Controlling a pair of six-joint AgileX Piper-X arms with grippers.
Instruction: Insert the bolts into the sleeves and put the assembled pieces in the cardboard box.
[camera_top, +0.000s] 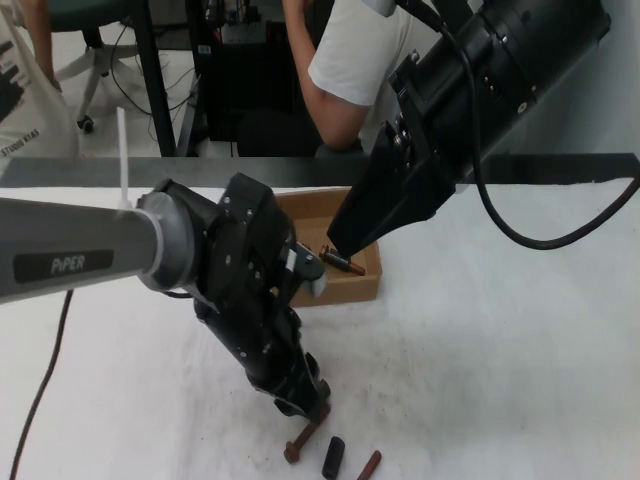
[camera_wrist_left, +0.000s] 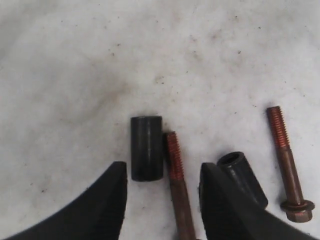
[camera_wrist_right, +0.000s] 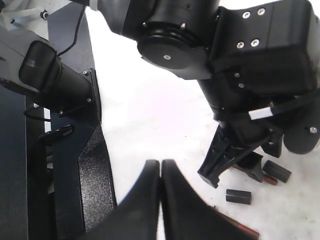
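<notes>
Down at the near edge of the white bench (camera_top: 500, 350), the left gripper (camera_wrist_left: 162, 168) is held low with its fingers (camera_wrist_left: 112, 202) spread wide, and nothing is gripped. Between those fingers a black sleeve (camera_wrist_left: 146, 148) is seen lying on the bench, with a rust-coloured bolt (camera_wrist_left: 176, 180) just beside it, threaded end alongside the sleeve. A second sleeve (camera_wrist_left: 243, 177) is partly covered by one finger, and a second bolt (camera_wrist_left: 287, 165) is found a little beyond it, head toward the camera and apart from the rest. In the high view the same loose parts are spotted under the left arm's tip. Farther back, the right gripper (camera_top: 335, 246) is poised over the cardboard box (camera_top: 352, 291); its fingers (camera_wrist_right: 150, 180) are pressed flat together and nothing is seen held. What looks like an assembled piece (camera_top: 342, 264) is lying inside the box, just below that tip.
</notes>
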